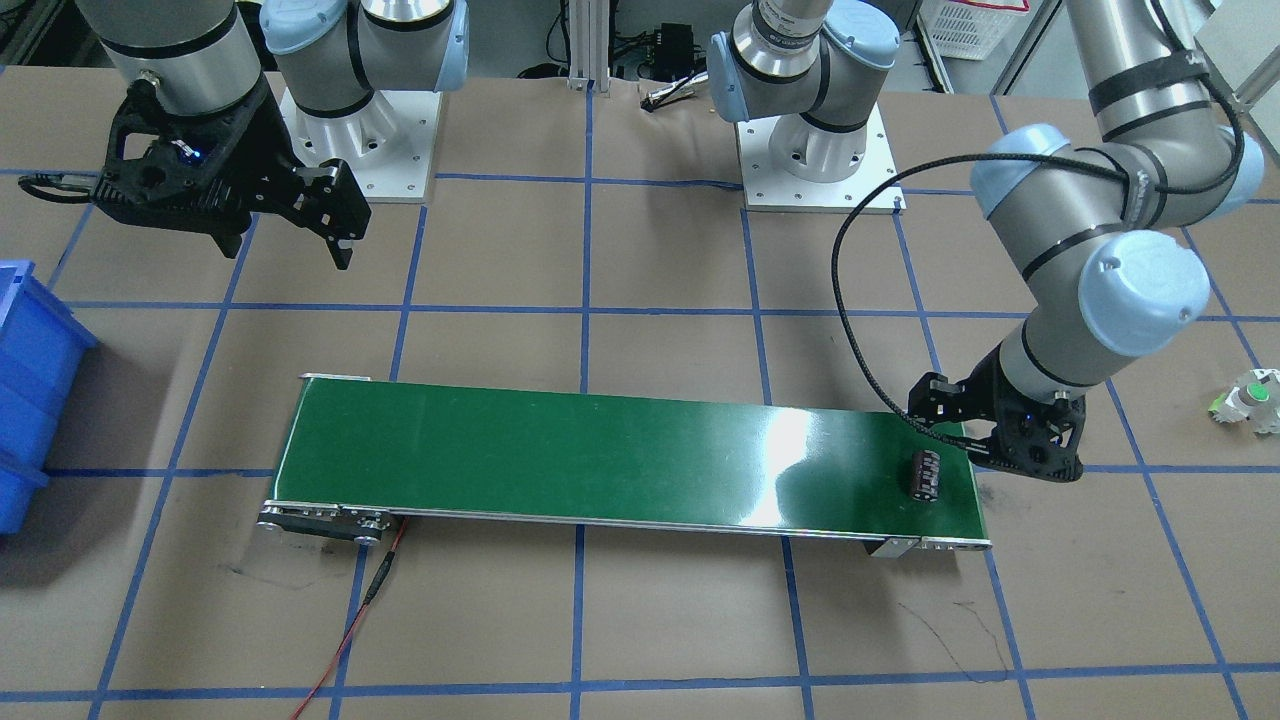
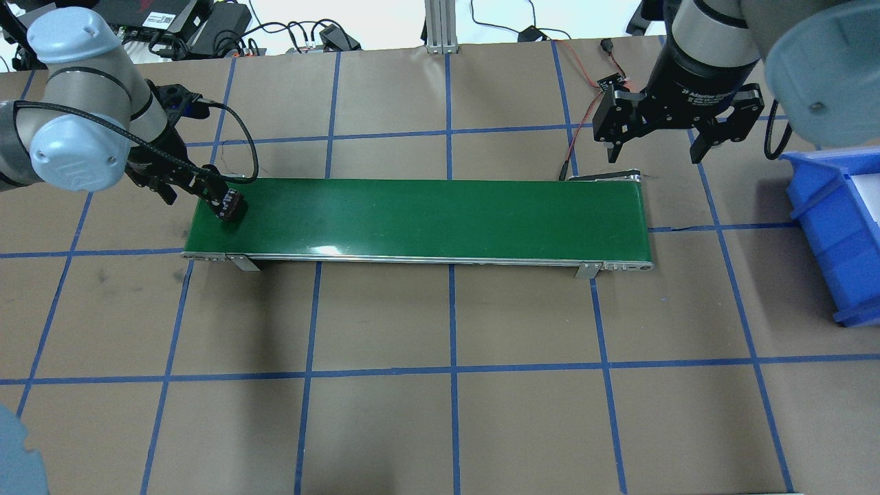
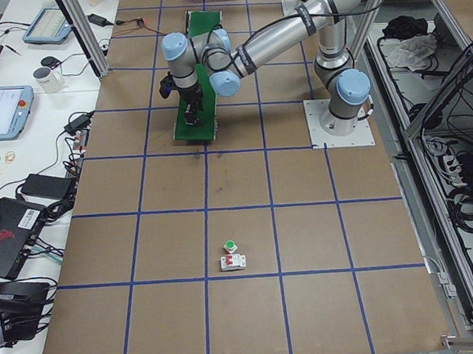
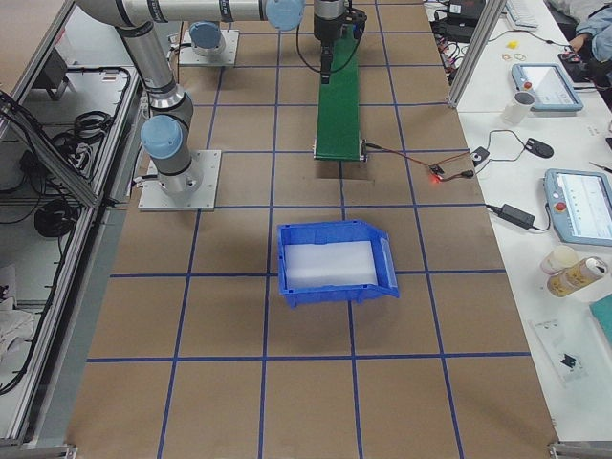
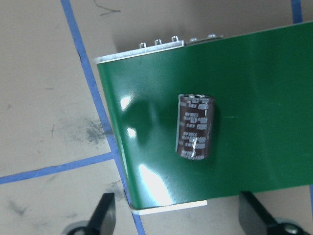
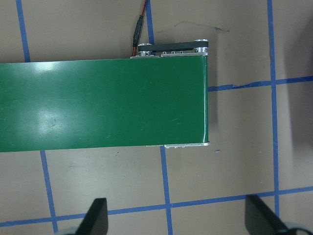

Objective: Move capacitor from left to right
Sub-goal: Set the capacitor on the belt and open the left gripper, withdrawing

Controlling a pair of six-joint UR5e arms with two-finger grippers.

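Note:
The capacitor (image 1: 925,476), a stubby dark brown cylinder with pale stripes, lies on its side on the green conveyor belt (image 1: 600,460) at the end on my left. It also shows in the overhead view (image 2: 233,207) and in the left wrist view (image 5: 195,127). My left gripper (image 5: 178,215) is open and hovers over that belt end (image 2: 199,189), with the capacitor lying free below and between the spread fingers. My right gripper (image 2: 656,148) is open and empty above the belt's other end (image 6: 146,107).
A blue bin (image 2: 839,227) stands on the table beyond the belt's right end. A small white part with a green cap (image 1: 1250,400) lies on the table past the left end. A red wire (image 1: 350,640) runs from the belt's right-end motor.

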